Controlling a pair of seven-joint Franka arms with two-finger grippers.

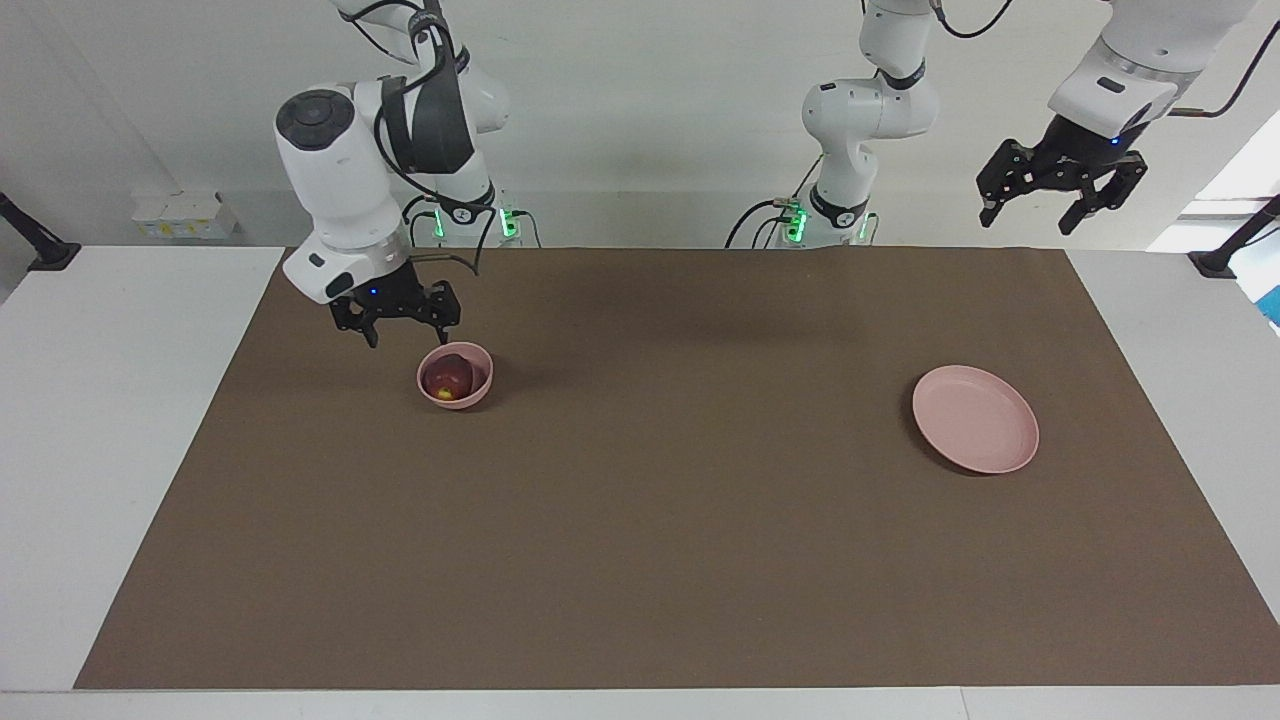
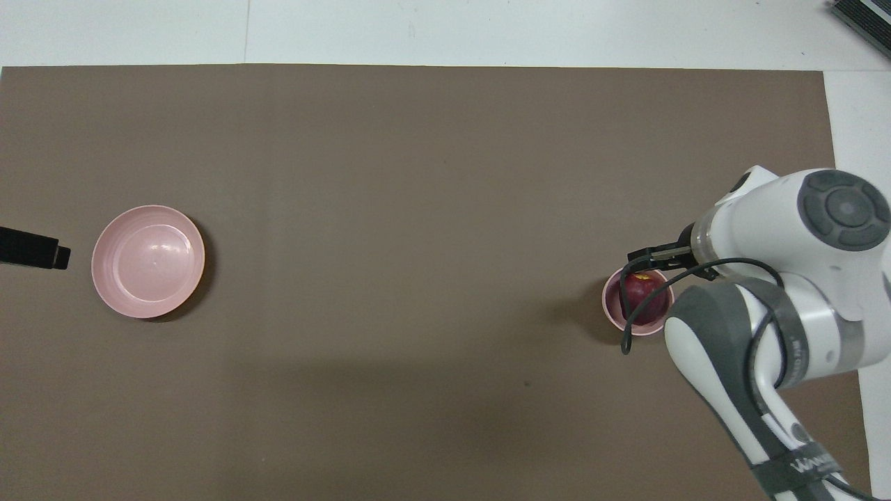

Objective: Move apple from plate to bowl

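Resting inside the bowl [image 1: 455, 375] at the left of the facing frame, the apple [image 1: 447, 378] sits low between the walls with its yellow patch showing, so the transfer looks finished from how things lie. The plate [image 1: 975, 418] lies bare at the right of that frame, well apart from the bowl on the brown mat [image 1: 660, 560].

Above and to the upper left of the bowl hangs the right gripper [image 1: 397, 318], its fingers spread wide with nothing between them and both fingertips well above the bowl's rim. In the overhead frame the right gripper [image 2: 660, 255] shows at the right edge, just above the bowl [image 2: 612, 306] and apple [image 2: 644, 289].

My judgement is that the step in hand is the retreat. Done well, it means lifting straight up until the fingertips are plainly above the rim before swinging sideways, since a sideways brush could tip or drag such a small bowl. The slack cable [image 2: 630, 313] looping over the bowl needs clearance too.

At the upper right of the facing frame the left gripper [image 1: 1060, 190] waits high with its fingers apart and nothing in them.
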